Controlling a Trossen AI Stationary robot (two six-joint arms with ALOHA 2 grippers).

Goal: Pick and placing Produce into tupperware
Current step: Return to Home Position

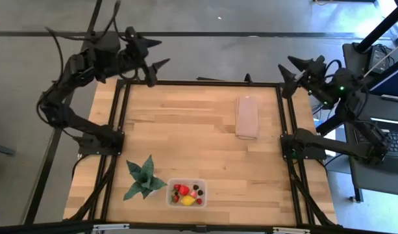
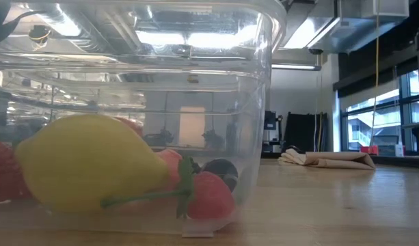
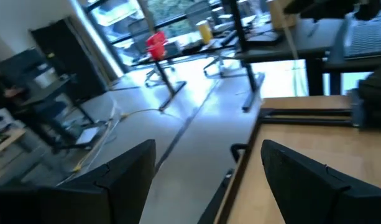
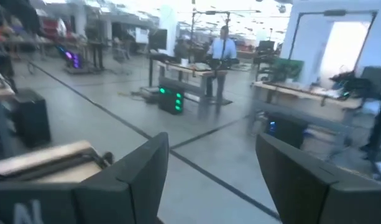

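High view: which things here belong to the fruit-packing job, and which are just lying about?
Job: clear box, holding the lemon, strawberries and dark berries; left gripper and right gripper, both open, at the far corners.
Lying about: green plant, folded cloth.

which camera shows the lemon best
The low view: the lemon sits close to the camera, seen large through the clear tupperware wall. The high view shows it only as a small yellow spot in the box. Neither wrist view shows it.
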